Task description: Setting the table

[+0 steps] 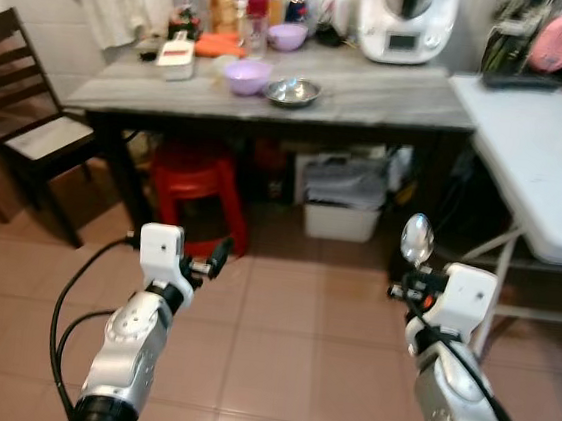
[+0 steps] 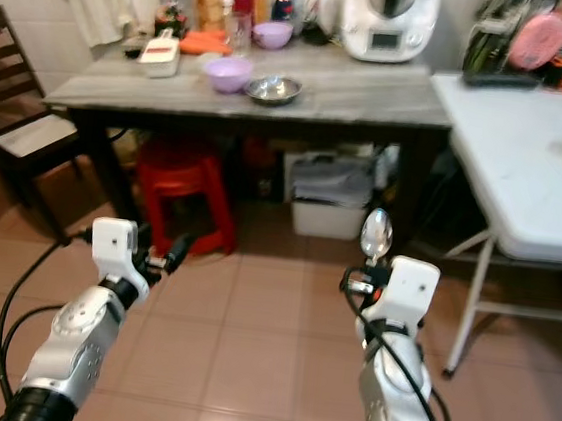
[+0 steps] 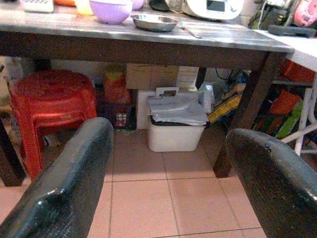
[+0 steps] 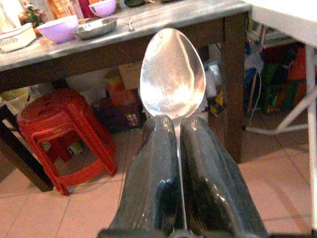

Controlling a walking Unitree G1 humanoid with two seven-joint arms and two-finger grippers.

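Observation:
My right gripper (image 1: pixel 413 278) is shut on a metal spoon (image 1: pixel 417 239), its bowl (image 4: pixel 172 74) sticking forward beyond the fingertips (image 4: pixel 153 168). It hangs over the tiled floor, short of the grey table (image 1: pixel 393 97). My left gripper (image 1: pixel 218 257) is open, empty, held at the same height to the left; its fingers (image 3: pixel 64 183) frame the space under the table. On the table stand a purple bowl (image 1: pixel 246 75), a steel bowl (image 1: pixel 292 92) beside it and a second purple bowl (image 1: pixel 286 36) further back.
A red stool (image 1: pixel 195 186) and a white bin (image 1: pixel 341 212) sit under the grey table. A dark chair (image 1: pixel 19 123) stands at the left, a white folding table (image 1: pixel 542 168) at the right. Bottles and a white appliance (image 1: pixel 407 18) crowd the table's back.

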